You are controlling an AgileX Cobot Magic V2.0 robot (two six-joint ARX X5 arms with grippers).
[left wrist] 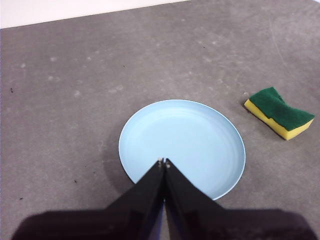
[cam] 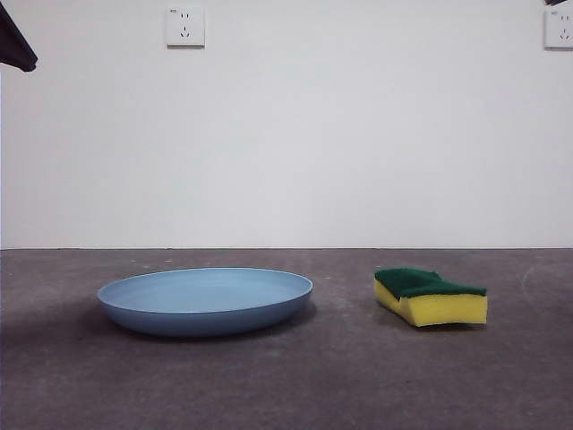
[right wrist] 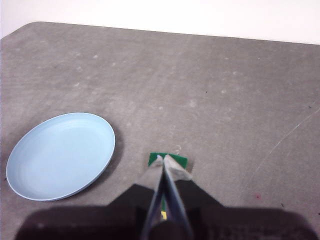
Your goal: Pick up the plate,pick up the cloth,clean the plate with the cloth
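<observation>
A: Left gripper (left wrist: 163, 162)?
B: Jaws pressed together, hovering above the plate (left wrist: 182, 146); sponge (left wrist: 279, 112) lying apart.
A: Right gripper (right wrist: 164, 159)?
B: Closed too, hanging over the sponge.
A: Front?
B: Wall sockets (cam: 184, 26) showing, no readable writing.

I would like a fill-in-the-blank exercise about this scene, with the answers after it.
1. The round light-blue plastic plate lies flat on the grey ____.
2. The yellow foam sponge has a dark ____ scouring layer on top.
3. The left gripper, jaws shut, hangs above the ____.
4. The right gripper, jaws shut, hangs above the ____.

Missing words: table; green; plate; sponge
</observation>
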